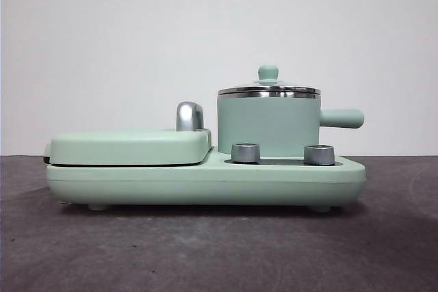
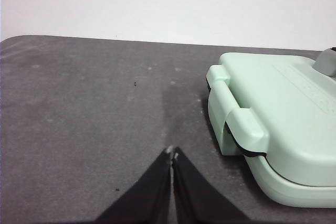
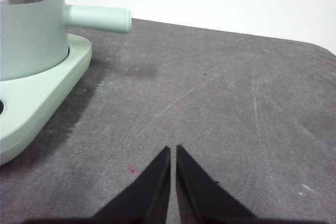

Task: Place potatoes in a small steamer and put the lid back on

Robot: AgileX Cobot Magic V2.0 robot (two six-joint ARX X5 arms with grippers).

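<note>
The lid point(image 1: 269, 89) is sitting on the small steamer point(image 1: 268, 124), which is standing on the cooker base point(image 1: 205, 182). I am holding my left gripper point(image 2: 172, 153) and right gripper point(image 3: 173, 149) pinched together, empty, over the table point(image 3: 210, 103) on either side.

front: low, level, near cooker point(image 1: 205, 179) | wrists: flank it, shared

Bare test bench point(image 1: 219, 251), white wall point(image 1: 219, 46)
</note>
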